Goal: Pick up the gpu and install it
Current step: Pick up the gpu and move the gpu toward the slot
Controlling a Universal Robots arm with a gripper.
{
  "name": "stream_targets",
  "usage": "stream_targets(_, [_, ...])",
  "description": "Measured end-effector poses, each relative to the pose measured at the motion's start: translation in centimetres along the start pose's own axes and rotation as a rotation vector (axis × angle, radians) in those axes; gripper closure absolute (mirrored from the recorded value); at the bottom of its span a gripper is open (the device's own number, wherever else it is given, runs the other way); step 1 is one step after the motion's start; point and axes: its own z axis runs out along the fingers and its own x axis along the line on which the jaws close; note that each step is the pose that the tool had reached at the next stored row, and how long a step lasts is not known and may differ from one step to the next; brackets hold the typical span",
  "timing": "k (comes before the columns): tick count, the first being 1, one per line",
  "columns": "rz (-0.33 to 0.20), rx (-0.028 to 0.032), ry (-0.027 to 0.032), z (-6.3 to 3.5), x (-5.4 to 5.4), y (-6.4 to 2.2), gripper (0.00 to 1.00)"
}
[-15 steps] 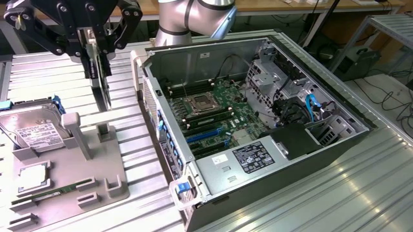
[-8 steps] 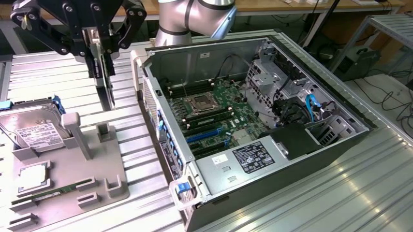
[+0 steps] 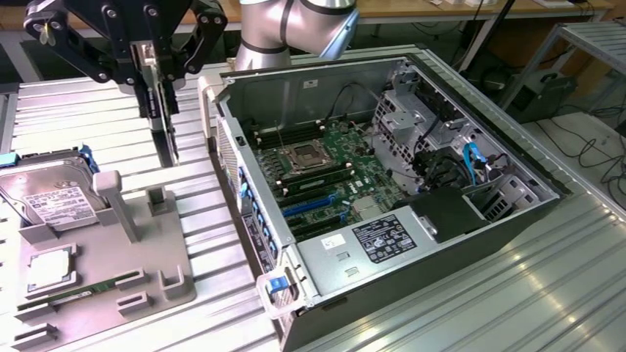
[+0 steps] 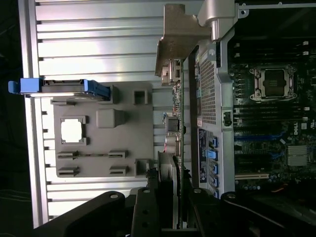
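Hand (image 3: pixel 155 67) clenched on the gpu (image 3: pixel 163 125). The card hangs upright, clear of the worktop (image 3: pixel 547 293), between the grey holder (image 3: pixel 93 242) and the open computer case (image 3: pixel 293 95) — judged an orientation suited to a slot. The wrist view adds its silver bracket (image 4: pixel 180 34) and thin edge just beside the case wall — the exterior view shows its height.

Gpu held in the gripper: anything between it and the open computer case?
Nothing. The exterior view shows just bare ribbed metal table between the green gpu card in the black gripper and the open grey metal computer case.
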Motion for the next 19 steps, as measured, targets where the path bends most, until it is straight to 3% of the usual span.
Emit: stream_targets(19, [0.000,-0.0001,-0.0001,0.09,-1.3,0.04,0.73])
